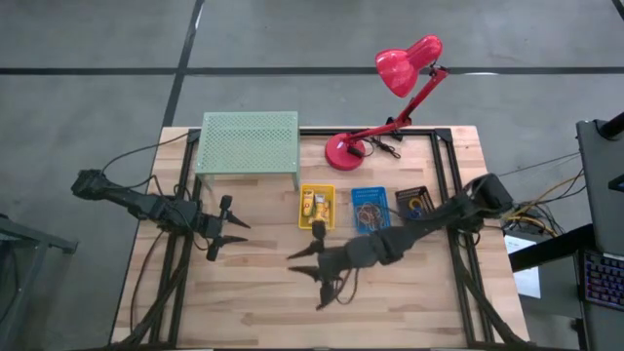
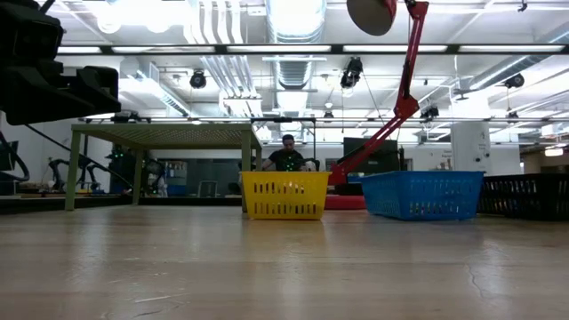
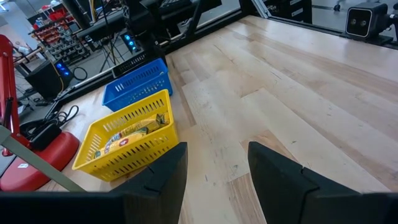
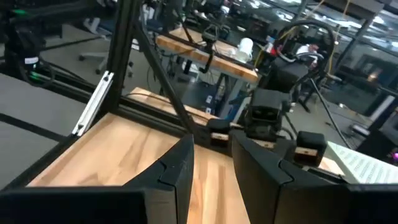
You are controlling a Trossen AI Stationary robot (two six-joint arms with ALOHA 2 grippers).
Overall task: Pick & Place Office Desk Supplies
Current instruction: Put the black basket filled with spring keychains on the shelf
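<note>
1. Closest to where I'm standing, the front strip of the light wooden table (image 1: 253, 302) is bare planks, which looks like free working room in front of the bins.
2. Just past that, the right gripper (image 1: 314, 271) hangs over the table's front middle. Its dark fingers are spread with nothing between them, so it isn't carrying anything, and it points away from the bins.
3. Same depth on the other side, the left gripper (image 1: 230, 232) sits above the boards in front of the shelf. Fingers parted, empty too, and aimed toward the bins.
4. Behind the right gripper, three small mesh bins sit in a row:
   - the yellow plastic basket (image 1: 316, 206), with yellowish packets (image 3: 132, 132) already inside
   - the blue plastic basket (image 1: 370, 207), with thin loops that could be rubber bands
   - a dark tray (image 1: 414, 202), with small rings; can't make out more
   So the supplies look sorted by type.
5. Back left stands the pale green perforated metal shelf (image 1: 248, 141), nothing on top that I can see.
6. Back right is the pink-red desk lamp (image 1: 390, 93), its head leaning out beyond the table edge. Seems like just decor.
7. Beyond the table, a person (image 2: 287, 153) sits in the room.
</note>
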